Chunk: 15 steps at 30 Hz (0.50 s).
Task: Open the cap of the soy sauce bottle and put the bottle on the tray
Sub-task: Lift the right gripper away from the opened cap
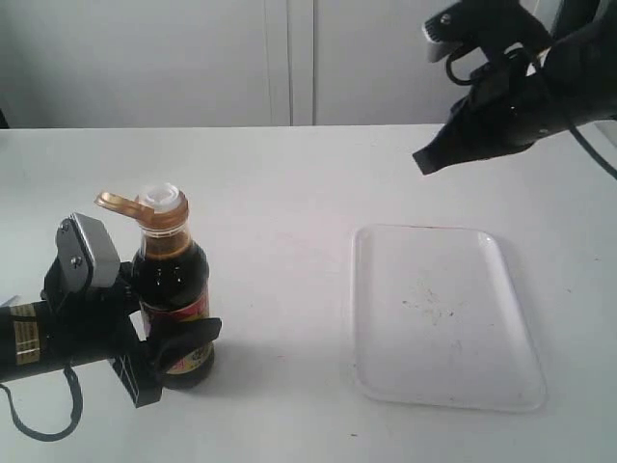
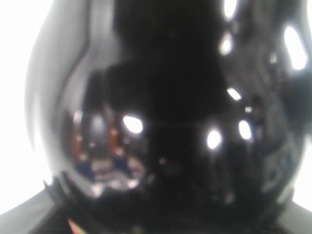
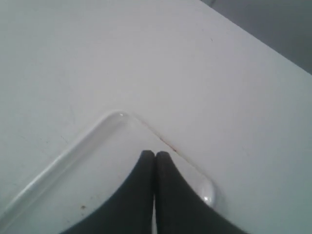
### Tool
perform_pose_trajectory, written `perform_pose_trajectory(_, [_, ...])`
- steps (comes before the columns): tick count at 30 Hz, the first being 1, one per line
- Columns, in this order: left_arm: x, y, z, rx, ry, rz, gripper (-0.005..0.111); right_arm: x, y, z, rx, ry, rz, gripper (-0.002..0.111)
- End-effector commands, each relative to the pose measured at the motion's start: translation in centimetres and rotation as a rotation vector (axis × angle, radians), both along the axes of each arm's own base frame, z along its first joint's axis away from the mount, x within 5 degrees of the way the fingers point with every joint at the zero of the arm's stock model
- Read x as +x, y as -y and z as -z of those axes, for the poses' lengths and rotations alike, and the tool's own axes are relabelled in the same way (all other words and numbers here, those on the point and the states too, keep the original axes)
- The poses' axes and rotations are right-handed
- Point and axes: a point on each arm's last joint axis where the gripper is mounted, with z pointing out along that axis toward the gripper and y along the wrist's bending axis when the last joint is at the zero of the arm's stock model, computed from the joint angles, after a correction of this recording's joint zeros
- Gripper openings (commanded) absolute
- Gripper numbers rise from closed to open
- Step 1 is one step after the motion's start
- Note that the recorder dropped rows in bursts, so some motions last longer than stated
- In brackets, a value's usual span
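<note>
One bottle [image 1: 172,299], one cap [image 1: 154,201], one tray [image 1: 443,313].

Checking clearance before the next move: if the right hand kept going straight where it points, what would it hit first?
Probably the tray: the shut right hand points down at its far end, nothing between. Depth is unclear.

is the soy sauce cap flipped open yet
Open. The cap is swung back on its hinge to the side, baring the white spout atop the upright soy sauce bottle.

exterior view high, frontal, right wrist above tray [image 3: 58,161], left pressed against bottle [image 2: 161,122]
</note>
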Motion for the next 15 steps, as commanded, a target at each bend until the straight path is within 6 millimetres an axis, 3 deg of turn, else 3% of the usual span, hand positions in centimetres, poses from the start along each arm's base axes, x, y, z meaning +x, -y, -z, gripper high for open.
perform_pose_trajectory(1, [-0.2,0.1,0.2,0.005,-0.019,0.01,0.0,0.4,3.2,-0.2,-0.008,-0.031,0.104,0.0])
perform_pose_trajectory(9, [-0.1,0.1,0.1,0.001,-0.016,-0.008,0.0,0.9,8.2,0.1,0.0,-0.06,0.276,0.0])
perform_pose_trajectory(15, [0.1,-0.1,-0.2,-0.011,-0.005,-0.038,0.0,1.1,9.5,0.1,0.009,-0.047,0.326,0.0])
